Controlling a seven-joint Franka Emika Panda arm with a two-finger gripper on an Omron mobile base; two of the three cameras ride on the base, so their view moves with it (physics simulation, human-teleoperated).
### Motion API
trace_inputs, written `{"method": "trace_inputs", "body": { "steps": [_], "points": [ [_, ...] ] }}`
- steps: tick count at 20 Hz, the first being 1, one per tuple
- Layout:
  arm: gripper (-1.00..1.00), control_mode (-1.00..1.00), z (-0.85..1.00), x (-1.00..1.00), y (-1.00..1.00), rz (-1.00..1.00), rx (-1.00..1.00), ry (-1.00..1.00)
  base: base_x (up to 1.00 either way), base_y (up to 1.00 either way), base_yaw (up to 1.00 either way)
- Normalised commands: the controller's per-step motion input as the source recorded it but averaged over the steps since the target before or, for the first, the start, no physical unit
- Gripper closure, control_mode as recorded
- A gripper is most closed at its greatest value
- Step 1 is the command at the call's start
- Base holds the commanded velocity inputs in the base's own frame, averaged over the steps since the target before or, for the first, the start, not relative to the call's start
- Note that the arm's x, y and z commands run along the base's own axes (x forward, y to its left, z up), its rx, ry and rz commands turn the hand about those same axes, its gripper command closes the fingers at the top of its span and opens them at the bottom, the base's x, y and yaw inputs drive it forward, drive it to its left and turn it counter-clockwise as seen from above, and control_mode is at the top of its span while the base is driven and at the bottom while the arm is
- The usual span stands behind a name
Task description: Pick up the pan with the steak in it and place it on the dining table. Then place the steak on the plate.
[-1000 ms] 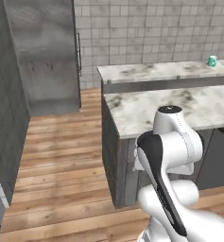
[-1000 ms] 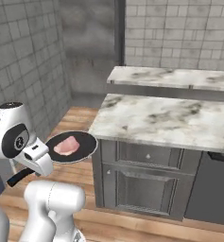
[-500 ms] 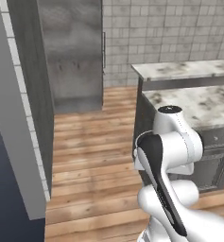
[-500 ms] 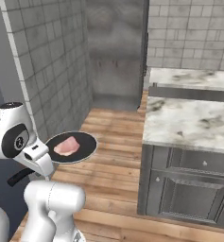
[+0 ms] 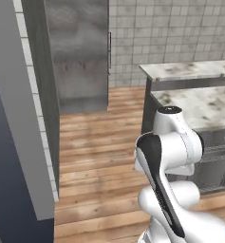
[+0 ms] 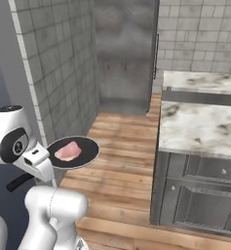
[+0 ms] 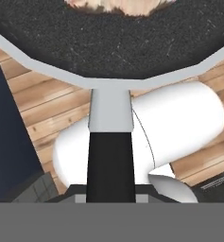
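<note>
Wooden floorboards (image 6: 122, 161) lie beneath the pan (image 6: 74, 152), which is carried level by its handle (image 7: 110, 165), pinched in the gripper (image 7: 110, 201) (presumably so the steak (image 6: 67, 151) stays put), the dining table not yet reached.

I can read no text, label, brand, number or sign in any of my views. The small round black frying pan (image 6: 73, 152) carries no marking I can make out, though the coarse rendering might hide fine print.
</note>
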Motion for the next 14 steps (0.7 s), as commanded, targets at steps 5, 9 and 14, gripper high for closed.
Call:
{"method": "trace_inputs", "body": {
  "steps": [5,9,14],
  "points": [
    [1.0,1.0,0.0,0.0,0.0,0.0,0.0,0.0,0.81,0.0,-0.02],
    [1.0,1.0,0.0,0.0,0.0,0.0,0.0,0.0,1.0,0.0,-0.04],
    [1.0,1.0,0.0,0.0,0.0,0.0,0.0,0.0,1.0,0.0,-0.04]
  ]
}}
